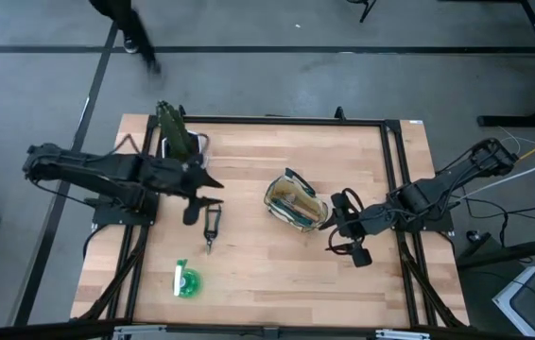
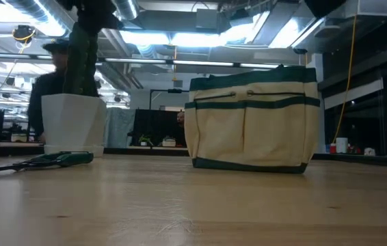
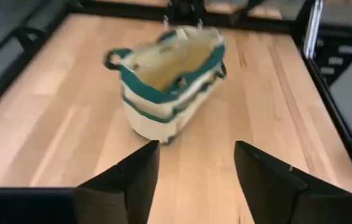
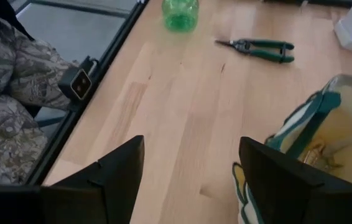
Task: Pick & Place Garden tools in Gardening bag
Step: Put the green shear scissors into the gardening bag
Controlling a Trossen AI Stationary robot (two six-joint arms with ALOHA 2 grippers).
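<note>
We've got the bag (image 1: 296, 205) standing upright a bit right of the table's (image 1: 277, 274) middle, mouth up, and looking down into it from the right wrist view there's something pale with a wooden look inside, can't really tell what. The shears (image 1: 211, 227) are lying flat on the wood left of the bag, well apart from it, and the green round thing (image 1: 185, 281) sits nearer the front-left corner by itself. The plant (image 1: 175, 132) in its white pot is at the back left edge.

Our left gripper (image 1: 203, 189) is hanging over the table just behind the shears, between the plant and the bag, fingers (image 3: 132, 180) spread wide with nothing between them; its wrist camera looks straight at the bag. Our right gripper (image 1: 345, 241) is just beside the bag on its right, also wide open and empty, not touching the fabric as far as we can see.

From table height the bag fills the middle, pot (image 2: 74, 123) off to the left, shears lying in front of it.
</note>
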